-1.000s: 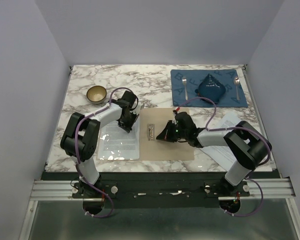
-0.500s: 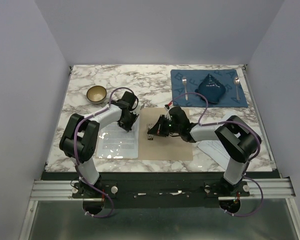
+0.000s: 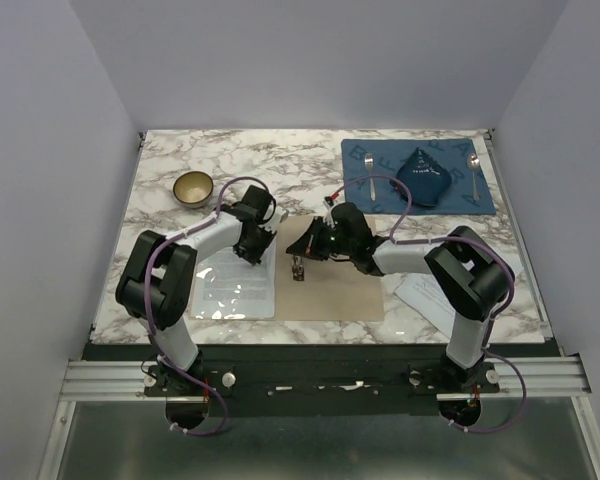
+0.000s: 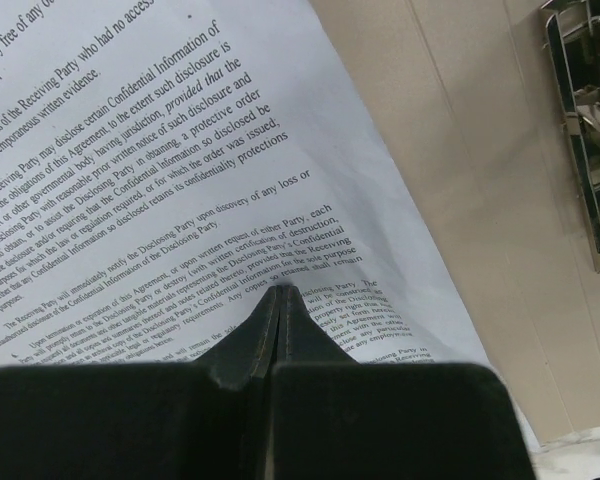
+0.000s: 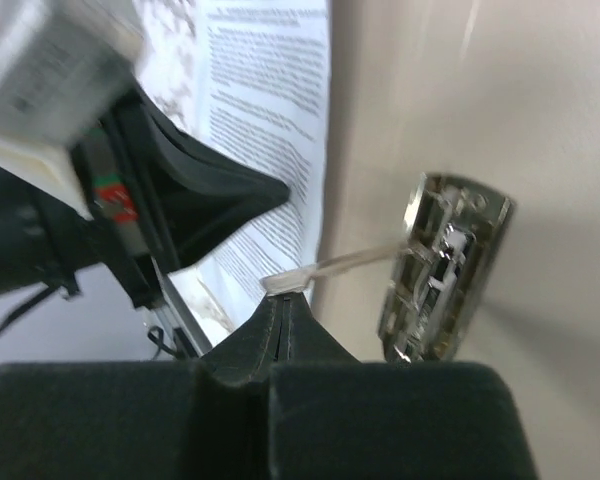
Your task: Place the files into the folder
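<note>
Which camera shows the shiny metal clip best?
The right wrist view: the metal clip sits whole and close there. The left wrist view cuts it off at the picture's edge, and from above it looks tiny.

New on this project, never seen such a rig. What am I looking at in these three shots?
Two robot arms are bolted at the near edge of the table, each ending in a two-finger pincer. The wide shot looks down from above and behind; the other two come from a camera on each wrist. On the table lie printed sheets, a brown folder with a metal clip, a bowl and a blue placemat. The left pincer is shut, its tips on the sheets. The right pincer is shut at the clip's thin lever; whether it grips it, I cannot tell.
</note>
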Action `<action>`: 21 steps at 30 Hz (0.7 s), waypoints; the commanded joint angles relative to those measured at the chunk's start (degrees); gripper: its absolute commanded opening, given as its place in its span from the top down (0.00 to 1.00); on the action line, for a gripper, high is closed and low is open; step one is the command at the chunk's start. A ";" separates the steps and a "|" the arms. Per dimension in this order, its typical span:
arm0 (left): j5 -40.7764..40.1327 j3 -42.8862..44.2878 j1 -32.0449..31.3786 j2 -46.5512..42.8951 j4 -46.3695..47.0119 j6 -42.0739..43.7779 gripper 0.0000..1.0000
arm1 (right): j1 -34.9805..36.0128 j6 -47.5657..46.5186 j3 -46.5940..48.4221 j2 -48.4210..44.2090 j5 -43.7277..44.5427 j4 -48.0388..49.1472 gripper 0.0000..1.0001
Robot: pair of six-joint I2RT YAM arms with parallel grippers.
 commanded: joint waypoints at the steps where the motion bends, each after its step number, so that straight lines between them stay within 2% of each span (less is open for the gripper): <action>1: -2.02 -2.21 0.10 -1.37 -2.31 2.31 1.00 | -0.87 0.25 4.23 1.91 3.31 -1.53 1.00; 13: 0.09 -1.25 0.19 -4.62 -3.90 3.46 1.00 | -5.44 -5.64 12.32 4.11 4.46 -12.08 1.00; 18: 0.27 -0.98 0.19 -5.07 -4.16 3.37 1.00 | -5.44 -9.68 8.29 -1.06 6.13 -17.27 1.00; 21: 0.53 -1.07 0.19 -4.89 -4.07 3.19 1.00 | -5.35 -8.90 1.97 -3.62 5.43 -17.28 1.00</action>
